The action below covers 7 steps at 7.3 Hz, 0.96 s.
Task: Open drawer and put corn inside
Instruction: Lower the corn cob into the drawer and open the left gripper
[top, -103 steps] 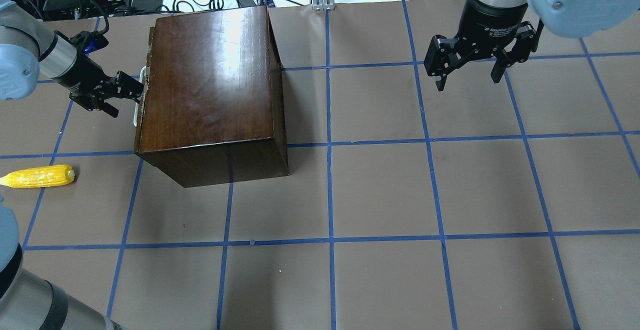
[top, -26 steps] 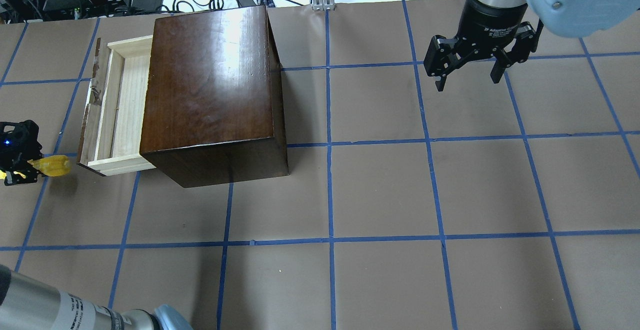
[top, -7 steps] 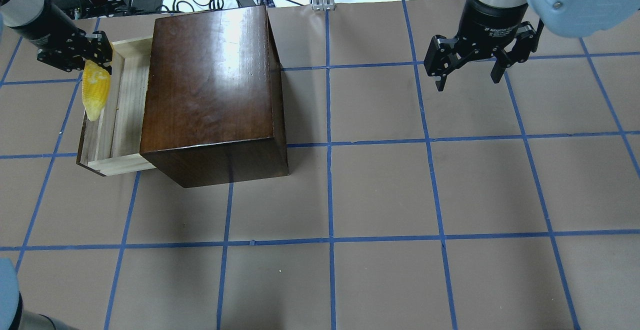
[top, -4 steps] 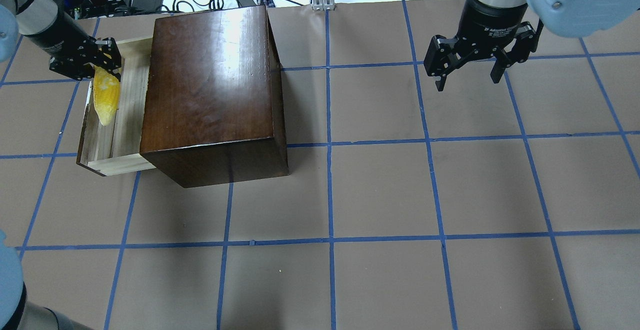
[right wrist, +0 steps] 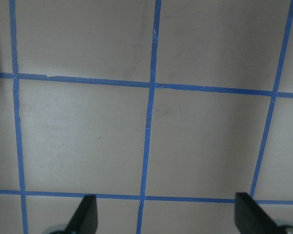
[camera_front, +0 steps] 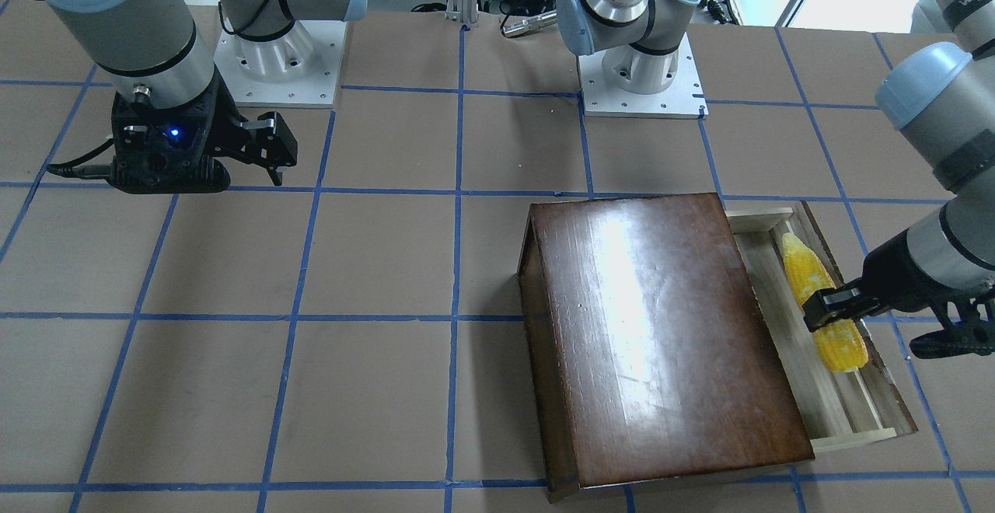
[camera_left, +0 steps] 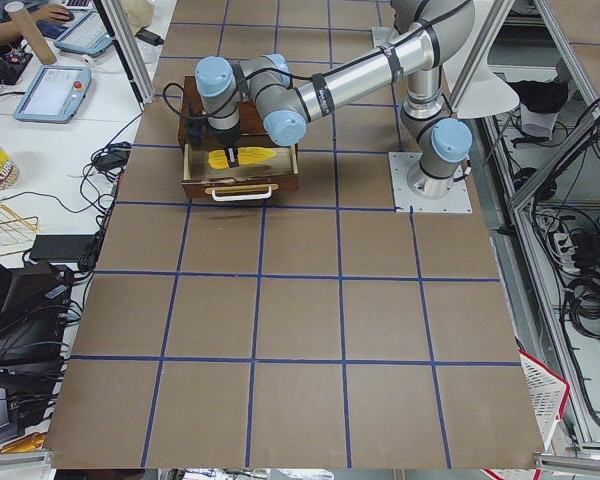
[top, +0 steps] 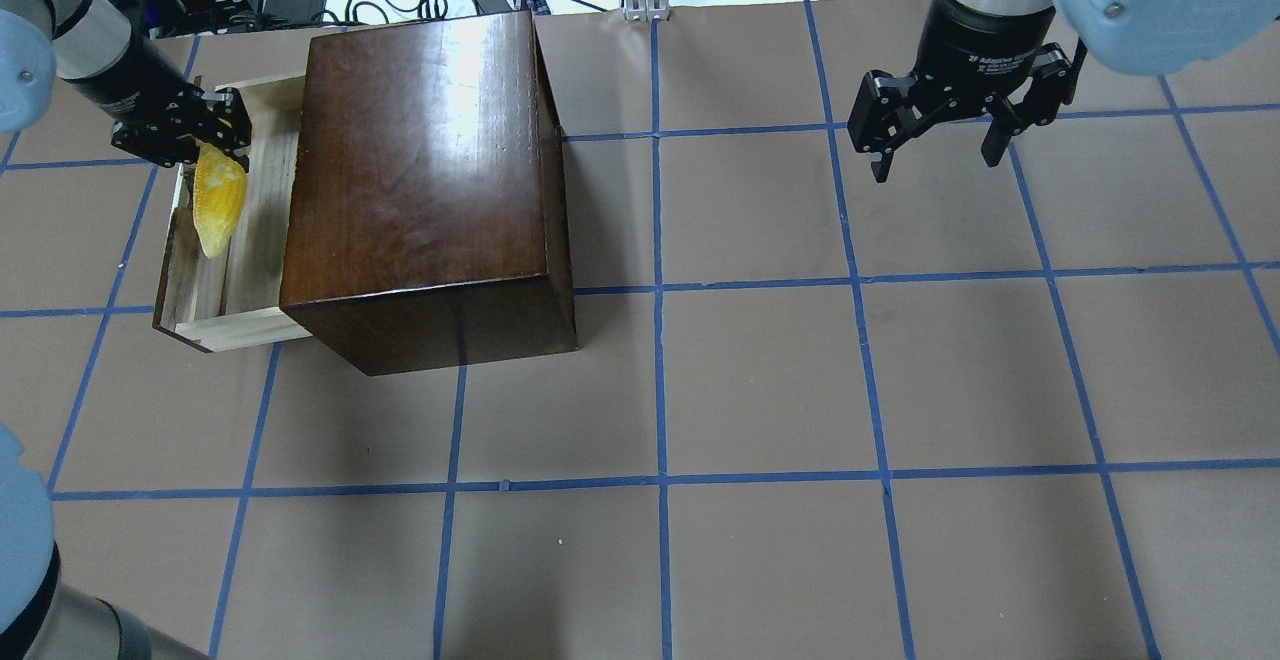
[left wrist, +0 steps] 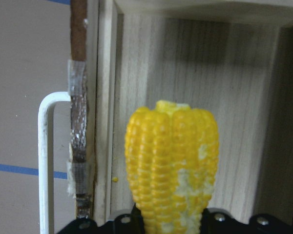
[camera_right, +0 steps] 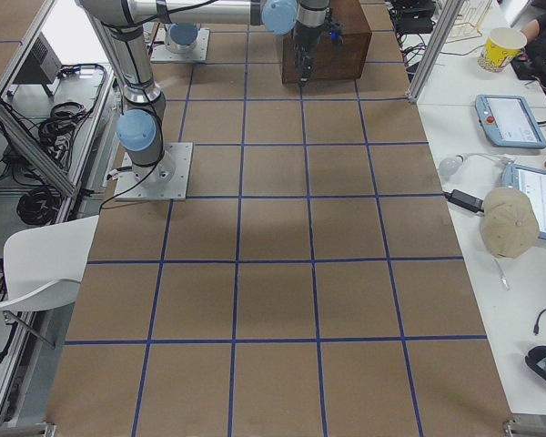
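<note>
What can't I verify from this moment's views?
- Whether the corn rests on the drawer floor or hangs above it: the top views look straight down.
- Left gripper fingertips: cut off at the left wrist view's bottom edge, behind the corn.
- Drawer in the exterior right view: hidden behind the box.

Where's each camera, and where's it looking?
Front: across blue-taped table, facing robot; left arm, right arm.
Overhead: behind robot, looking down; left gripper, right gripper.
Left side: table's left end; left arm near.
Right side: other end; right arm near.
Left wrist: bumpy yellow corn cob, pale wooden drawer.
Right wrist: own fingertips, table.
Front, overhead share corn.
</note>
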Available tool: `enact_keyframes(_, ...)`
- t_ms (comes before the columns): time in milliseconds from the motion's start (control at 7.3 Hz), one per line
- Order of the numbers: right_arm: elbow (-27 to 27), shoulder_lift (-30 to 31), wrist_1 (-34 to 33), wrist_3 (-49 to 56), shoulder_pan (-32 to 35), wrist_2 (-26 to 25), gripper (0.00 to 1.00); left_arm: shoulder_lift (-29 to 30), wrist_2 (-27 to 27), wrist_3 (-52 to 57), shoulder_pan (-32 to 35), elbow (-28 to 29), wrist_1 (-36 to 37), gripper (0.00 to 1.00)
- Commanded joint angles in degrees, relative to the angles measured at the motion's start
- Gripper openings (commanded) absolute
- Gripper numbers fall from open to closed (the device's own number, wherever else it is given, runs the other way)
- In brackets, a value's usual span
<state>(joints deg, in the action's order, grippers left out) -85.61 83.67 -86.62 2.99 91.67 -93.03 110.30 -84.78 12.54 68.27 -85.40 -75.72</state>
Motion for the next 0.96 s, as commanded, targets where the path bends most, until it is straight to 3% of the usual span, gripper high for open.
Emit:
enact_keyframes(0, 0.0, 0.0, 0.0, 0.0, 0.0, 0.0, 1.0, 0.4, -0.6, 1.5, 0.0, 0.0, 1.3, 0.47)
enact_keyframes(137, 0.0, 0.1, 0.0, 0.0, 0.0, 0.0, 1.0, 0.4, -0.6, 1.4, 0.0, 0.0, 1.5, 0.77)
enact_keyframes(274, 0.0, 0.1, 0.0, 0.0, 0.0, 0.0, 1.0, 0.3, -0.6, 1.3, 0.0, 0.1, 1.5, 0.81)
enact_keyframes(821, 0.0, 0.1, 0.0, 0.0, 0.1, 0.0, 1.0, -1.7, -0.6, 1.4, 0.1, 0.7, 0.7, 0.81)
